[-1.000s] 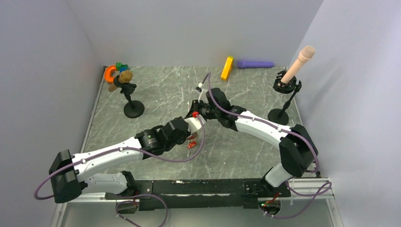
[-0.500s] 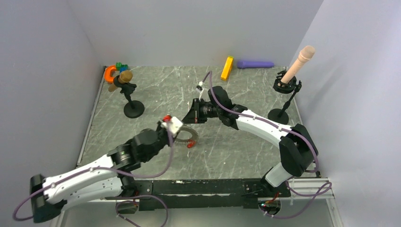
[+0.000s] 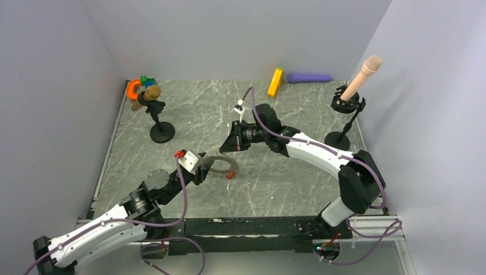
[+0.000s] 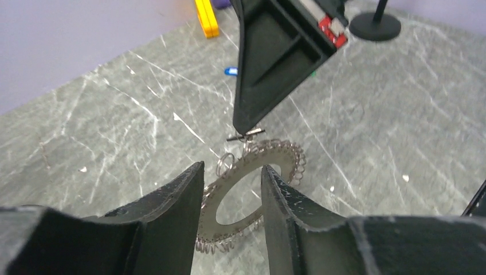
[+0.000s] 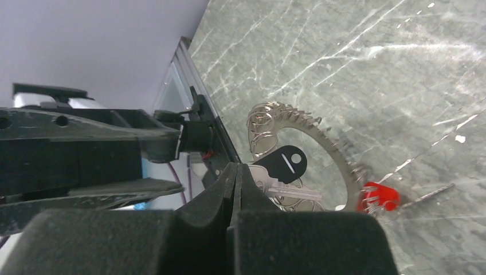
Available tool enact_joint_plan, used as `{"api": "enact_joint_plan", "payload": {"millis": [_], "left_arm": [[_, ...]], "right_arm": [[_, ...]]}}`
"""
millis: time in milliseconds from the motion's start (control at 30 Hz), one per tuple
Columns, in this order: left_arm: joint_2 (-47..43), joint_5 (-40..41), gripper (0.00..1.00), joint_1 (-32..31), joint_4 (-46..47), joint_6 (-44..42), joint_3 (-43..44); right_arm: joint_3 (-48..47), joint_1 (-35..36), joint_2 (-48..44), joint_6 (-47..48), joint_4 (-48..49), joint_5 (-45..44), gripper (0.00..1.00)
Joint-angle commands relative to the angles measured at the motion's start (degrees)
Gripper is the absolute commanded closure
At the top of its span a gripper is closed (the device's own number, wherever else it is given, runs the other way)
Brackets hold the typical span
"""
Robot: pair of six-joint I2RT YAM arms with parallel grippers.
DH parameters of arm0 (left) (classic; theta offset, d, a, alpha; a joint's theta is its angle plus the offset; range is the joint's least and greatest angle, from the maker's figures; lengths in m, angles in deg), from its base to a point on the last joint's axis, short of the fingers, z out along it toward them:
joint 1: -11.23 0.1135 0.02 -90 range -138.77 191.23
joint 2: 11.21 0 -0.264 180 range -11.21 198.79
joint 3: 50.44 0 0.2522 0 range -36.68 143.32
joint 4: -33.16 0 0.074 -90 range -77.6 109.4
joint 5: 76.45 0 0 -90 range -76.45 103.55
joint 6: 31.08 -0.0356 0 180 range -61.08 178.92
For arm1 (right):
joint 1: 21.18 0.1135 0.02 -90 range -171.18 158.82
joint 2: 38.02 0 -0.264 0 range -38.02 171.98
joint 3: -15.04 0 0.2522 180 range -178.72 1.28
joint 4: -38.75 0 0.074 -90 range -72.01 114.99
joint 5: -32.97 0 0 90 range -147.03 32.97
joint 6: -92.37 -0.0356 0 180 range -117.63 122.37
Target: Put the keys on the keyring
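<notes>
- Noted grey veined table point(image 3: 298, 183) under both arms.
- Found left gripper point(image 4: 232, 171) part-way open, nothing between its fingers point(image 4: 172, 200).
- Found right gripper point(image 5: 236, 172) shut tight, tips angled down at the table, facing the left gripper.
- Spotted keyring point(image 4: 289, 157) hanging tilted in the air, just ahead of the left gripper's gap and directly under the right gripper's tips.
- Logged black-rimmed key point(image 5: 285, 162) right at the right gripper's tips, overlapping the keyring's inner edge. Cannot tell whether pinched.
- Logged red key point(image 5: 378, 197) touching the keyring's coils, on the side of the loop away from the right gripper's tips.
- Marked blue key point(image 4: 230, 71) well beyond the left gripper, past the right gripper, apart from the loop.
</notes>
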Motion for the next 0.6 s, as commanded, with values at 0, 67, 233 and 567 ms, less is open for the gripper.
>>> {"api": "enact_joint_plan", "payload": {"millis": [0, 67, 233, 567], "left_arm": [[3.57, -6.14, 0.56, 1.42, 6.56, -0.87, -1.55], [5.27, -7.75, 0.59, 2.04, 8.88, -1.10, -2.02], [9.19, -9.29, 0.60, 3.08, 11.70, -1.43, -2.48], [14.48, -10.73, 0.61, 4.65, 17.59, -1.80, -3.73]], "right_arm": [[-3.78, -0.15, -0.86, 9.59, 0.36, 3.43, 1.00], [-3.87, -0.25, -0.92, 11.54, 0.25, 3.71, 1.00], [-3.24, -0.27, -0.32, 14.02, 0.69, 4.83, 1.00], [-3.06, -0.18, 0.45, 13.98, 1.12, 5.42, 1.00]]}}
